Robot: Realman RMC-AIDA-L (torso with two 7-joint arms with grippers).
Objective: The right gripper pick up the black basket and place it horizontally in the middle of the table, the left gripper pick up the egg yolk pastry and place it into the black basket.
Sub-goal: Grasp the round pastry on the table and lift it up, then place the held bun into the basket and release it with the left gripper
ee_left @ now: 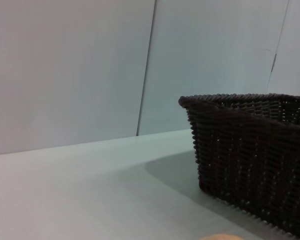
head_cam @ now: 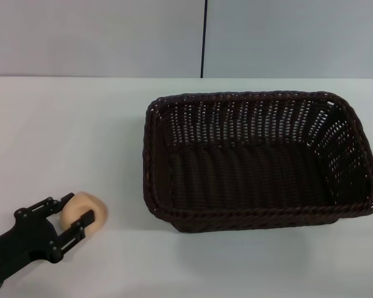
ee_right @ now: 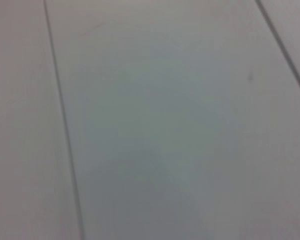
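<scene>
The white tabletop carries everything here. The black basket, a large rectangular dark woven piece with open-weave sloped sides and a braided rim, sits upright with its long side running across, and nothing lies inside it. In the left wrist view its far left corner rises tall above the bare surface. Well to the left of the basket and nearer the robot lies the egg yolk pastry, a small round pale tan ball resting on the tabletop. The left tool, a black skeletal claw, has its two fingers set around the pastry, one on either side, against it. The right tool is out of sight.
</scene>
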